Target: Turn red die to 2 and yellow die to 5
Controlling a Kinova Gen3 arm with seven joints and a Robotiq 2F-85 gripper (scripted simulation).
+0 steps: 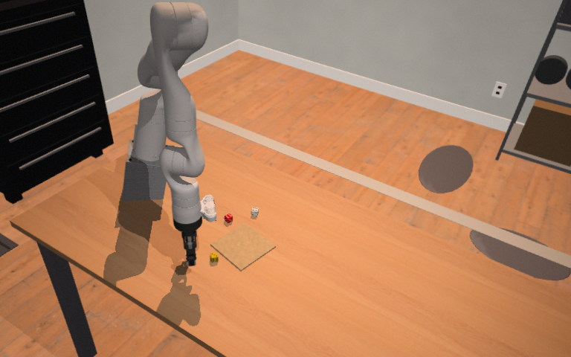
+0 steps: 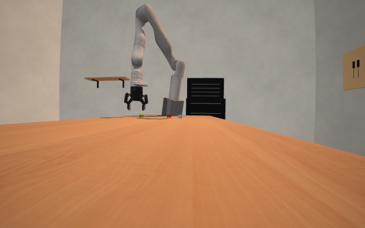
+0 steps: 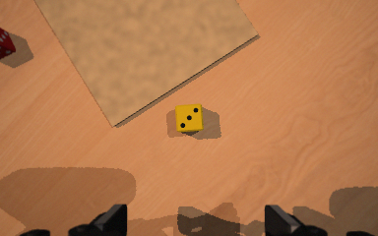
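The yellow die (image 1: 214, 257) (image 2: 141, 116) (image 3: 189, 118) lies on the table just outside the mat (image 1: 243, 246) (image 3: 148, 44), near its edge, with 3 on top. The red die (image 1: 227, 218) (image 2: 168, 116) (image 3: 5, 44) lies on the table beyond another side of the mat; the wrist view cuts it off and its top face is not clear. The white die (image 1: 254, 211) (image 2: 179, 116) lies on the table past the mat, near the red die; its top is too small to read surely. My gripper (image 1: 191, 264) (image 2: 136, 108) (image 3: 195, 220) is open and empty, above the table beside the yellow die.
The wooden table (image 1: 357, 285) (image 2: 188, 166) carries the dice and the mat, which lies flat. The arm's grey base stands behind the gripper at the table's far end in the exterior view. A black drawer cabinet (image 1: 46, 84) (image 2: 205, 96) stands beyond the table.
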